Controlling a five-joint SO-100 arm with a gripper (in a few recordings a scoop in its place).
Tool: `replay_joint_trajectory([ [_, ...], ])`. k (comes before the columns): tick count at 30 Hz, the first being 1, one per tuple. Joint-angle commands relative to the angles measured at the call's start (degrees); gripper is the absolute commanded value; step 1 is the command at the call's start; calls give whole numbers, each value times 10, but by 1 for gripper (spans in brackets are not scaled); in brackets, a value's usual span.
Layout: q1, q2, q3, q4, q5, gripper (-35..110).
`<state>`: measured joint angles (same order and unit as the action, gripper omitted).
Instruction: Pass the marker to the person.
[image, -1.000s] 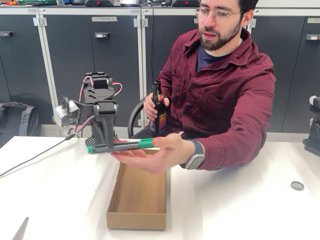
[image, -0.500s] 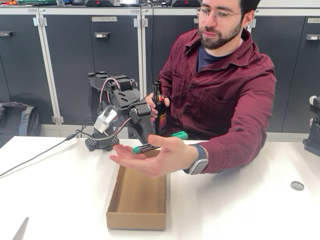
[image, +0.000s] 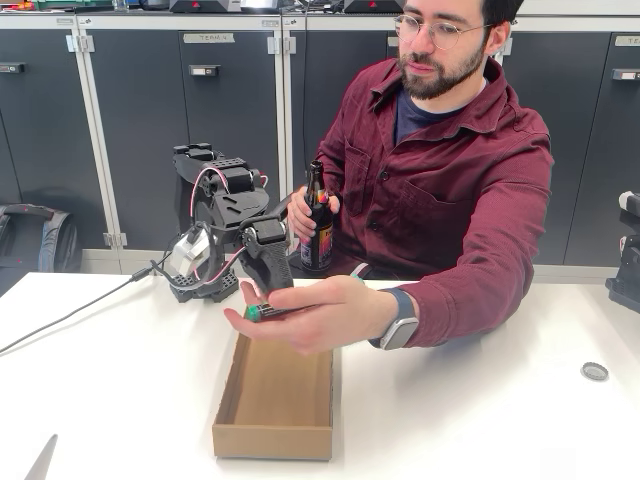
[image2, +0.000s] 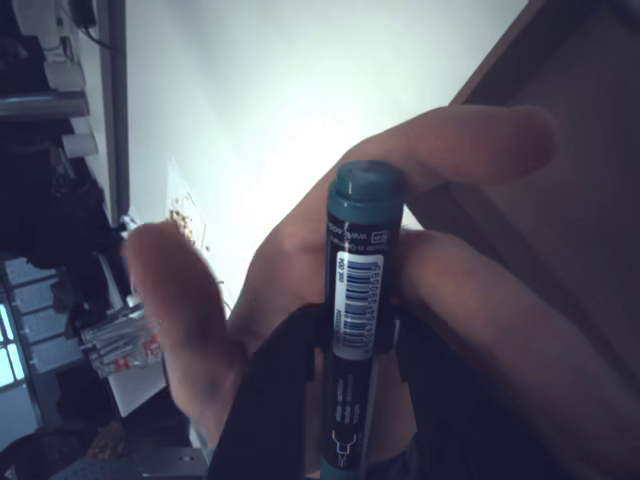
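My gripper (image: 271, 302) is shut on the marker (image: 266, 311), a dark barrel whose green end points toward the fixed camera. The person (image: 440, 170) sits behind the table and holds an open palm (image: 318, 320) right under the marker. In the wrist view the marker (image2: 357, 300) runs up between my dark fingers (image2: 285, 400), with the gripper (image2: 356, 335) clamped on its labelled barrel. The hand's fingers (image2: 470, 290) and thumb (image2: 170, 300) spread beneath it. Whether the marker touches the palm I cannot tell.
The person's other hand holds a dark glass bottle (image: 318, 225) behind my arm. An open cardboard box (image: 276, 425) lies on the white table below the palm. A cable (image: 70, 315) trails left. A small round cap (image: 595, 371) lies at the right.
My arm has turned and lowered: the marker, first level and sideways, now points its green end at the fixed camera, low over the palm. The person's hand stayed under it.
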<state>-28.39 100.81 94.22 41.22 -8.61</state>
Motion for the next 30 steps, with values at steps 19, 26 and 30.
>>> replay_joint_trajectory([
  [19, 32, 55, 56, -88, 4, 34],
  [26, 24, 63, 71, -82, 3, 33],
  [30, 8, 86, 68, -13, 10, 31],
])
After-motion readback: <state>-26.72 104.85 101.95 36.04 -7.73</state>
